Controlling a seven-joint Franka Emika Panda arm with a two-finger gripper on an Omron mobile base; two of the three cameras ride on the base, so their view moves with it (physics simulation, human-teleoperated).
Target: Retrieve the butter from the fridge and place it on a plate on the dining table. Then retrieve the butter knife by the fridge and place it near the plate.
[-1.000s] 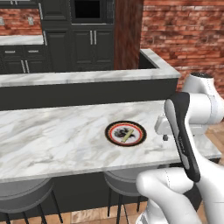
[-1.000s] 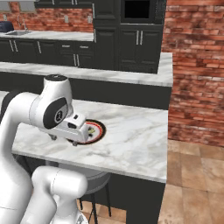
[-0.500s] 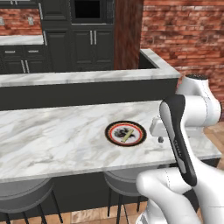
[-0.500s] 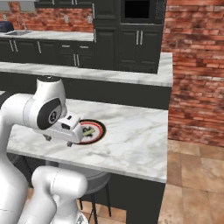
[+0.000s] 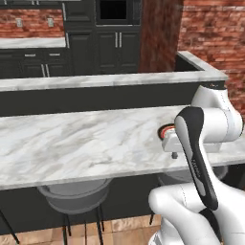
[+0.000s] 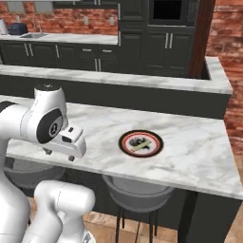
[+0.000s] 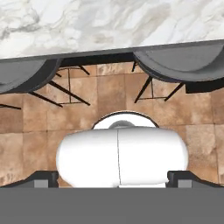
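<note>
Pulled back from over the plate, the arm has swung its hand toward the near edge of the counter, and the base views have shifted sideways with it. Nearest of all, the claw hangs at the counter's front lip with its fingers spread wide and nothing between them; the hand camera looks straight down past that lip to the tiled floor and the tops of two round grey stools, which suggests the hand has cleared the working area rather than reaching for anything.

Further in, at about 3 o'clock from the claw in the right base view, the plate lies flat on the marble with the butter, a pale stick, resting across its centre. That part of the task looks done; in the left base view the plate's red rim peeks out beside the arm.

Beyond, a raised dark ledge backs the counter, then black cabinets and brick walls.
</note>
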